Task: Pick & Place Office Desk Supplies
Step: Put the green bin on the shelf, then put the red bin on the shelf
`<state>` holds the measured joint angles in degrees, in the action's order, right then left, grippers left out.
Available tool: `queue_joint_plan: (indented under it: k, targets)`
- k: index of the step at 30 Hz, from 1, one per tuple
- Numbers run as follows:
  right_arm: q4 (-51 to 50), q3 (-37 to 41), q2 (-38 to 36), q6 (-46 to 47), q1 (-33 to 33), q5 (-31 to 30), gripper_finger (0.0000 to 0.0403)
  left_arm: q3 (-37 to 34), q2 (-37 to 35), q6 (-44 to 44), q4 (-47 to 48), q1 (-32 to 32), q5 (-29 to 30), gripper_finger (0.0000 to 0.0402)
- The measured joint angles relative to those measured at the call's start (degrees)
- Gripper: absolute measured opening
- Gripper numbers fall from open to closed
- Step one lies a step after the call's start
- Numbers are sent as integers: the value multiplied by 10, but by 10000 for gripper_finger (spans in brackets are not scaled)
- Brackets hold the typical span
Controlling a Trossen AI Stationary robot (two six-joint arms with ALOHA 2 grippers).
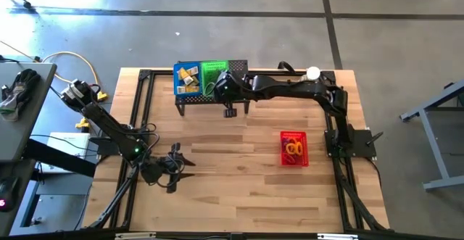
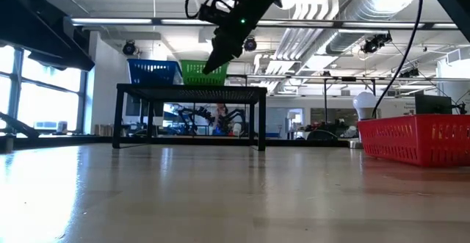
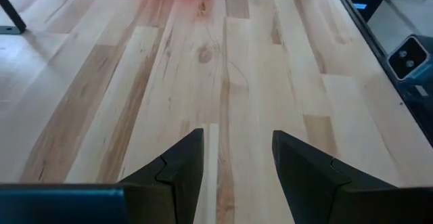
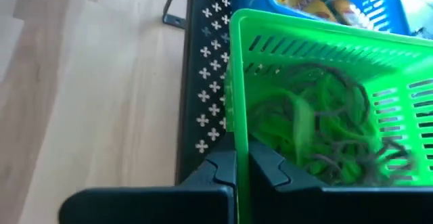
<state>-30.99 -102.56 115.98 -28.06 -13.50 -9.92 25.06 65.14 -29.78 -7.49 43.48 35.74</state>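
Closed on the near wall of the green slotted plastic basket (image 4: pixel 318 82), my right gripper (image 4: pixel 242 164) pinches the rim between its two dark fingers, with only the thin plastic between them. Inside that basket lies a tangle of green and dark elastic loops (image 4: pixel 325 126). Small yellow rectangular blocks (image 1: pixel 188 78) fill the blue plastic basket (image 1: pixel 187 80) just beside it; both stand on the low black perforated metal stand (image 2: pixel 191 95) at the far edge of the light wooden table (image 1: pixel 232 175). From above, my right arm reaches across the table's back to the green basket. Orange loops (image 1: pixel 293 150) rest in the red plastic basket (image 1: pixel 293 149), which sits on the table well apart from the stand, on my right. What looks like a white ball (image 1: pixel 312 72) shows at the far edge behind my right arm, though that view is too small to be sure. My left gripper (image 3: pixel 237 158) hovers low over bare wood near my left edge, fingers parted and empty.
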Motion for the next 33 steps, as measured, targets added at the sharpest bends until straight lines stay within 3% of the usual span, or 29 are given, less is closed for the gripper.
queue_joint_plan:
  k: [6,14,19,23,25,27,33]
  targets:
    - [8,0,0,-7,5,-18,12,0,0,5,2,-14,0,171]
    - [34,0,0,-24,25,-53,104,0,0,10,2,-14,0,171]
    - [35,0,-23,-54,77,-180,155,0,0,10,2,-14,-1,171]
    - [-49,0,-61,-47,150,-311,169,0,0,9,2,-14,-2,171]
    - [-130,0,-85,20,189,-333,168,-1,2,7,2,-12,-2,171]
    - [-212,-1,-109,122,234,-316,163,-1,7,0,1,-12,-3,171]
    - [-456,2,-151,533,331,-98,147,-1,37,-2,-8,-13,-15,171]
